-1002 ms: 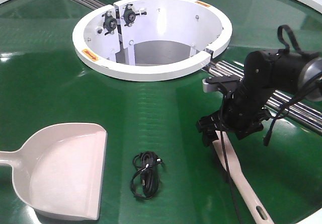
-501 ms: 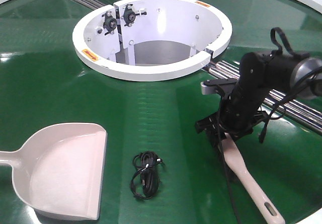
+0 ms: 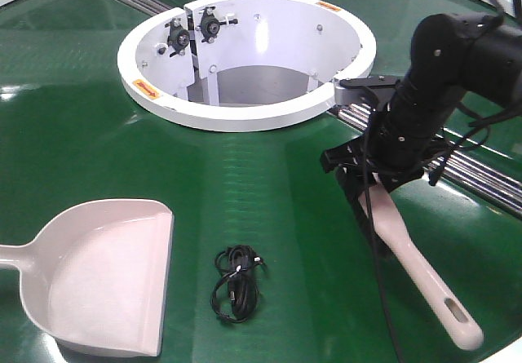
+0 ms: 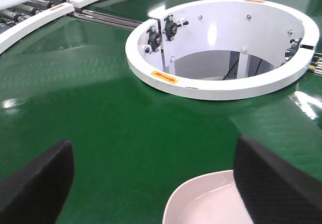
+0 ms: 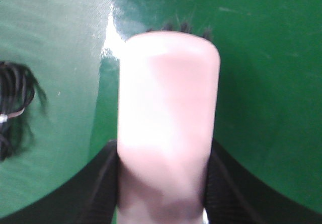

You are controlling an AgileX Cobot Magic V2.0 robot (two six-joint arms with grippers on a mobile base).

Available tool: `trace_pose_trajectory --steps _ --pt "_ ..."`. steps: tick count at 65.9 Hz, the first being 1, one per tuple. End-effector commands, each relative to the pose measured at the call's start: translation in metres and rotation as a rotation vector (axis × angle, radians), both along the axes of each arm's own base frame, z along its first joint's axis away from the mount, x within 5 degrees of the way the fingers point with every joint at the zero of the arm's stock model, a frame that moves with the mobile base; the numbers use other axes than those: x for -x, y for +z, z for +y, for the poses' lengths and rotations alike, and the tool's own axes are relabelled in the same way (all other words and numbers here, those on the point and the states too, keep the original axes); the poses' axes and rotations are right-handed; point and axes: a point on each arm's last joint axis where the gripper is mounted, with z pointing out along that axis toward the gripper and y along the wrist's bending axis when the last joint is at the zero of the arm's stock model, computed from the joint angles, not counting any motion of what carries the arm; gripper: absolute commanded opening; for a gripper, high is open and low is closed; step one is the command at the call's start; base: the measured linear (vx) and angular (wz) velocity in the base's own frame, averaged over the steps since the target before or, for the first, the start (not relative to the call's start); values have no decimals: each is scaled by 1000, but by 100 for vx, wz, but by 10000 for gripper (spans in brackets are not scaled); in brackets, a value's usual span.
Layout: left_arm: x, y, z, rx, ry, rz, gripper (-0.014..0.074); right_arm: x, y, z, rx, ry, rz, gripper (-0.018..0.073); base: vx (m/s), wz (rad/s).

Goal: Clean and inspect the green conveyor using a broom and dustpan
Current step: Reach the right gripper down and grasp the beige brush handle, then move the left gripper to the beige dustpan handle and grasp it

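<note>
The pale beige broom [image 3: 412,257] slants over the green conveyor [image 3: 81,135] at the right, its slotted handle pointing toward the near right. My right gripper [image 3: 369,175] is shut on its head end, just in front of the white ring hub [image 3: 245,117]. In the right wrist view the broom [image 5: 166,113] fills the space between both black fingers [image 5: 100,183], with dark bristles showing past its far end. The dustpan [image 3: 106,277] lies flat at the near left. My left gripper [image 4: 153,183] hangs open above the dustpan's rim [image 4: 201,204], touching nothing.
A coiled black cable [image 3: 236,281] lies on the belt between dustpan and broom, and shows at the left edge as the cable [image 5: 12,108]. Metal roller strips [image 3: 473,175] run behind the right arm. The hub's opening drops below belt level.
My right gripper has risen with the broom in it. The broom's handle end has swung out to the right. The dustpan and cable have not moved.
</note>
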Motion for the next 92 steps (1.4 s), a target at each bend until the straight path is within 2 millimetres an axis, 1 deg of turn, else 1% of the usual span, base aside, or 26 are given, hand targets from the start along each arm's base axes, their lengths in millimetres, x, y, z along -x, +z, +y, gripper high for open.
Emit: trace_pose_trajectory --steps 1,9,23,28,33,36,43,47,52,55,57,62,71,85,92 --pt "0 16 -1 11 -6 -95 594 25 20 -8 9 15 9 -10 0 0" --pt "0 17 -1 11 -6 -97 594 37 11 -12 26 22 49 -10 0 0" --pt "0 17 -1 6 -7 -101 594 37 9 -12 23 21 53 -10 0 0" --pt "0 17 0 -63 -19 -104 594 37 9 -12 24 21 55 -10 0 0" --pt "0 16 2 -252 -46 -108 594 37 9 -12 24 21 55 -10 0 0" --pt "0 16 4 -400 -62 -111 594 37 9 -12 24 21 55 -10 0 0" --pt "0 17 11 -814 -114 -109 594 37 9 -12 24 21 55 -10 0 0" --pt "-1 19 14 -1105 -149 -112 594 37 9 -12 24 21 55 -10 0 0" --pt "-1 24 17 -1375 -165 -129 594 37 9 -12 24 21 55 -10 0 0" --pt "-2 27 18 -1486 -164 -142 594 37 9 -12 24 21 55 -10 0 0" --pt "-2 29 18 -1527 -158 -156 594 37 9 -12 24 21 55 -10 0 0" --pt "-2 34 17 -1584 -139 -202 594 37 9 -12 24 21 55 -10 0 0" --pt "-2 38 14 -1598 -125 -262 594 37 9 -12 24 21 55 -10 0 0" --pt "-2 38 15 -1595 -126 -254 594 37 9 -12 24 21 55 -10 0 0" --pt "-2 35 16 -1583 -133 -218 594 37 9 -12 24 21 55 -10 0 0"
